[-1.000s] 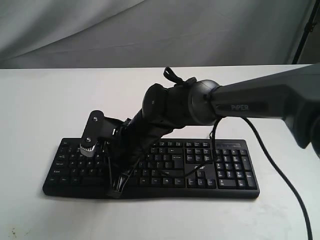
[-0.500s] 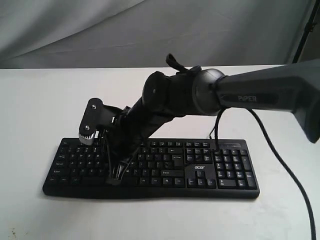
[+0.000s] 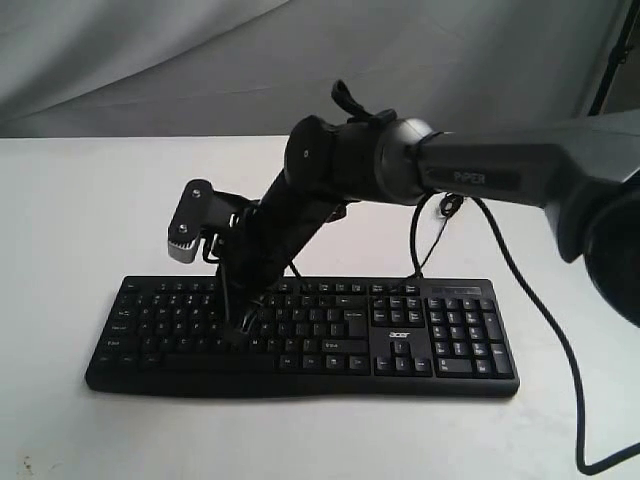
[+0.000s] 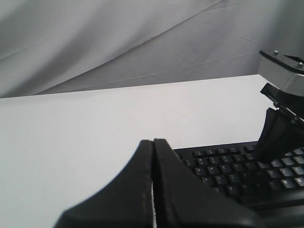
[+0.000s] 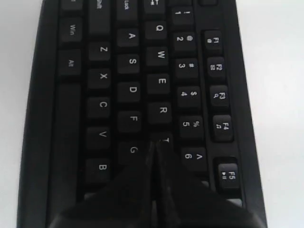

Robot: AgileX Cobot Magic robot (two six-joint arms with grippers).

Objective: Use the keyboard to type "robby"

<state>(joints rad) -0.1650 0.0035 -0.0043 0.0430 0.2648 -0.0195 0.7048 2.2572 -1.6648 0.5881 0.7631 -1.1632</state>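
Observation:
The black keyboard [image 3: 450, 340] lies across the white table, its "acer" logo [image 3: 399, 315] showing beside the number pad. My right gripper [image 3: 238, 335] reaches over from the right and points down at the left half of the keys. In the right wrist view the right gripper [image 5: 156, 143] is shut and empty, its tip at the edge of the T key [image 5: 166, 140], beside G [image 5: 133, 150] and just past R [image 5: 162, 110]. Whether it touches a key I cannot tell. My left gripper [image 4: 153, 141] is shut and empty, off the end of the keyboard [image 4: 223, 171] by the Q and A keys.
A black cable [image 3: 545, 335] runs from the right arm across the table [image 3: 70, 200] to the front right. A thin cable loop [image 3: 420, 245] hangs behind the keyboard. A grey cloth backdrop [image 3: 150, 60] closes the far side.
The right arm has lifted and drawn back. Its shut tip moved from the keyboard's front edge up to the letter rows.

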